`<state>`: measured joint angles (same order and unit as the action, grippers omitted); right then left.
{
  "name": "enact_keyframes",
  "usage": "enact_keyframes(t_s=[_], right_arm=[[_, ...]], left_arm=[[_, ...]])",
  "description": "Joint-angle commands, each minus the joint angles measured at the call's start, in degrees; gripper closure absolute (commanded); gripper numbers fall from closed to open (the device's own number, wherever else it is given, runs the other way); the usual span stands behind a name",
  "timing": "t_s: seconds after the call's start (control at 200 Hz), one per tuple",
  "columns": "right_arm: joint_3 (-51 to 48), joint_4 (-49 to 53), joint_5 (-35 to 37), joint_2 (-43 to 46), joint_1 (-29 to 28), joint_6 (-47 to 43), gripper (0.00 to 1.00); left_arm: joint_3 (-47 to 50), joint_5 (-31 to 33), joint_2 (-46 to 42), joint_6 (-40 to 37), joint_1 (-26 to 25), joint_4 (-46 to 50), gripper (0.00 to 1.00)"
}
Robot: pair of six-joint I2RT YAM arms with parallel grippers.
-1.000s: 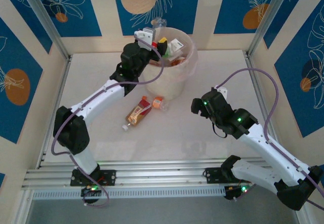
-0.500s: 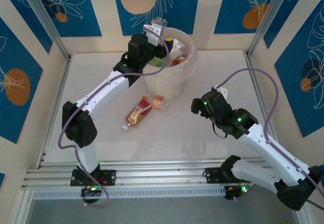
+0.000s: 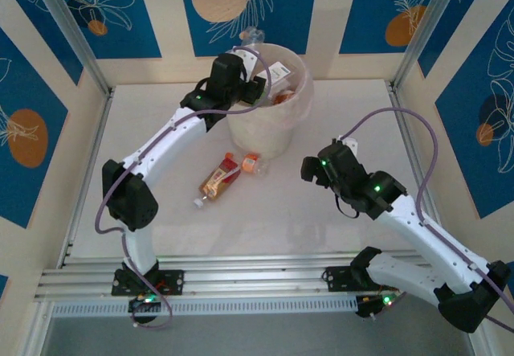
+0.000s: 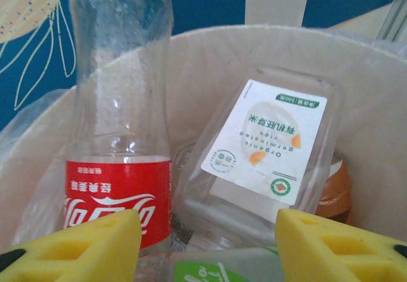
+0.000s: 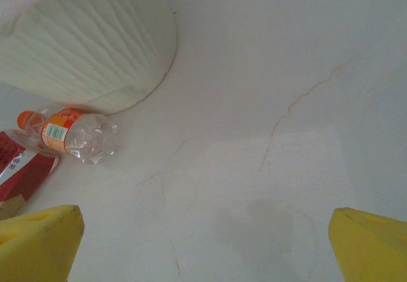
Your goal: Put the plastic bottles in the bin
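Currently the left end effector (image 4: 206, 247) hangs over the bin (image 3: 295, 111), fingers apart astride a green-labelled bottle (image 4: 203, 274); whether it grips cannot be told. The right end effector (image 5: 203, 250) is wide open and empty. Hazard: withdrawing may knock the tall red-labelled bottle (image 4: 119, 186) over the rim. Count: one bin; two bottles on the surface (image 3: 161, 203) beside it, the bronze-labelled bottle (image 3: 218, 181) and the orange-labelled bottle (image 3: 251, 164).
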<state>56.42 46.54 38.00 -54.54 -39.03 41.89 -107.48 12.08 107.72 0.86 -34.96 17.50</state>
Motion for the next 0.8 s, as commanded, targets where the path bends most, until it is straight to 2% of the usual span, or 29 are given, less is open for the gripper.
enact_keyframes(t_s=[0.0, 0.085, 0.22, 0.375, 0.605, 0.795], right_arm=[[-0.8, -5.2, -4.6, -2.0, -0.3, -5.7, 0.01], [-1.5, -9.8, -5.8, -4.1, -1.8, -10.2, 0.01], [-2.3, -16.8, -3.2, -8.2, -5.4, -15.5, 0.01], [-2.4, -21.3, -3.6, -12.0, -6.7, -17.5, 0.01], [-0.7, -22.8, -4.6, -17.0, -6.8, -18.5, 0.01], [-0.2, -21.8, -3.4, -17.1, -6.9, -16.3, 0.01]], left_arm=[[-2.0, 2.9, 1.6, -2.3, -0.5, 5.0, 0.43], [-3.0, 3.3, 1.2, -2.0, -0.5, 4.7, 0.42], [-5.3, 3.0, -0.9, -0.7, -0.5, 4.9, 0.36], [-4.0, 1.7, -7.1, 1.5, -0.5, 4.5, 0.22], [11.8, 4.0, -22.9, 2.4, -0.4, 0.9, 0.15], [29.2, 9.4, -34.9, 2.5, -0.1, 3.6, 0.1]])
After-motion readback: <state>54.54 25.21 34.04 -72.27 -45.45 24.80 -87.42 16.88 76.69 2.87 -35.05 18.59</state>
